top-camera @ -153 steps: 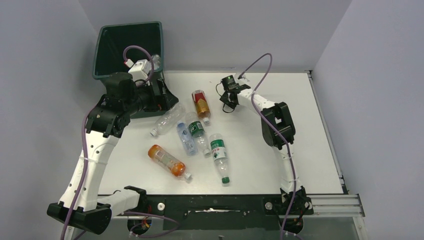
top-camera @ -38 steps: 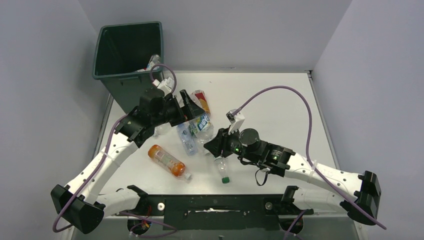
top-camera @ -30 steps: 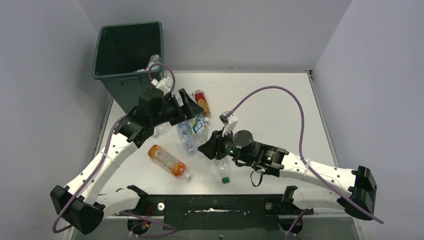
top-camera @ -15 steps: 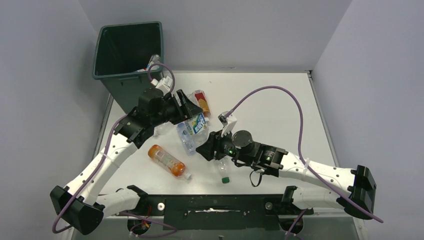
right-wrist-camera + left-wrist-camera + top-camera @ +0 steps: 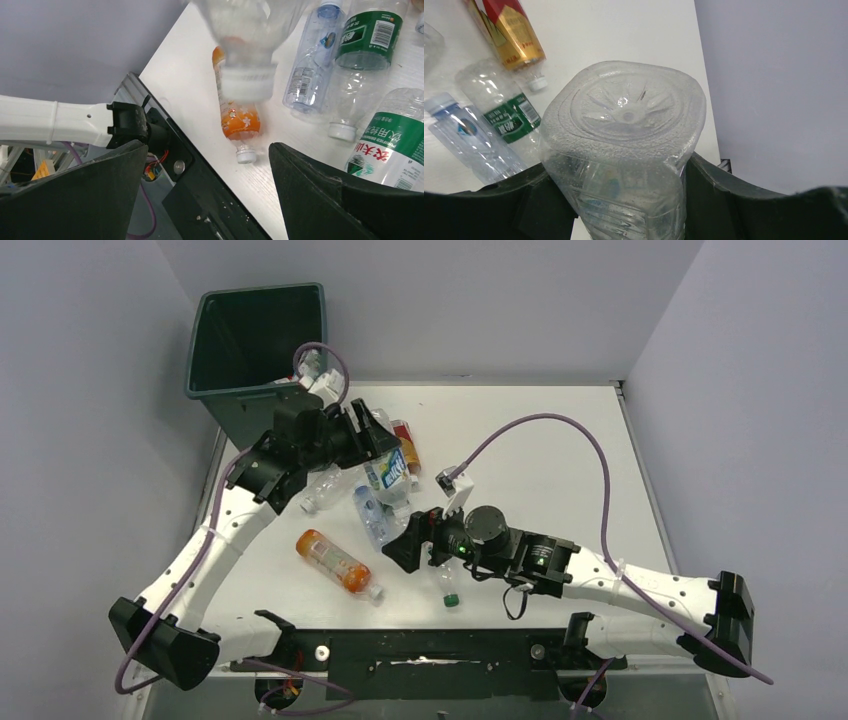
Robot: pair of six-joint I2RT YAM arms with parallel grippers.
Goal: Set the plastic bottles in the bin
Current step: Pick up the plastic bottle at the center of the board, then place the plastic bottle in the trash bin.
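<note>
Bin (image 5: 262,290) holds plastic bottles (image 5: 312,362); more on table (image 5: 560,450)

The bin (image 5: 250,412) stands at the far left corner of the table (image 5: 560,460), with bottles (image 5: 312,362) inside it. To its right, the left gripper (image 5: 378,443) holds a bottle (image 5: 394,470) above a cluster (image 5: 370,520) lying mid-table. The right gripper (image 5: 418,540) hovers at the cluster's near edge.

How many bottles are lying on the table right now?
6: red-gold bottle at back, clear bottle by left arm, blue-capped bottle, green-labelled bottle mid-table, orange bottle in front, green-capped bottle by right gripper. Arms may hide more.
</note>
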